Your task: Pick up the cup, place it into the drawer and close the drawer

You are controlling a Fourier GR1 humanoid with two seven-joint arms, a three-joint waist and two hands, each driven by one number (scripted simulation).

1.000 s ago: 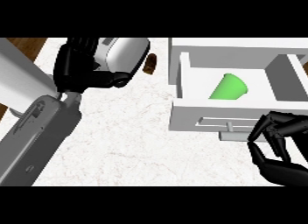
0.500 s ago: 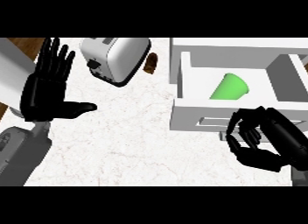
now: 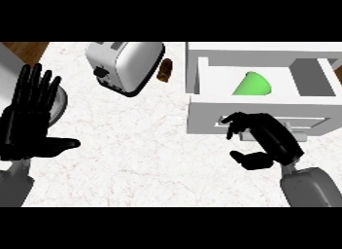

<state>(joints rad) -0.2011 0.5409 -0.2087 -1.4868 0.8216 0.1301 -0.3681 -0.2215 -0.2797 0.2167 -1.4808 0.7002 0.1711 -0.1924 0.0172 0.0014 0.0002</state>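
Green cup (image 3: 252,85) lying on its side inside the open white drawer (image 3: 202,73), upper right of the frame. Long axis running roughly from lower left to upper right, wider rounded end toward the upper right, narrower end toward the lower left; which end is the mouth cannot be told. Nothing else visible in that main compartment. A smaller grey-walled section (image 3: 312,82) at the drawer's right side, contents not discernible. Drawer pulled out over the counter (image 3: 152,141), its white front panel (image 3: 202,114) facing the lower part of the frame.

Right hand (image 3: 270,138) at centre right, just below and partly overlapping the drawer's front panel, near the handle (image 3: 303,129). Fingers curled inward with thumb set apart below them, holding nothing visible; whether touching the handle cannot be told.

Left hand (image 3: 26,121) at the left edge, open and resting, fingers straight and together pointing up the frame, thumb out to the right, over a grey round item (image 3: 59,104) mostly hidden behind it.

Silver toaster (image 3: 124,65) at upper centre, tilted, with a small brown object (image 3: 166,70) just beside its right edge, between toaster and drawer.
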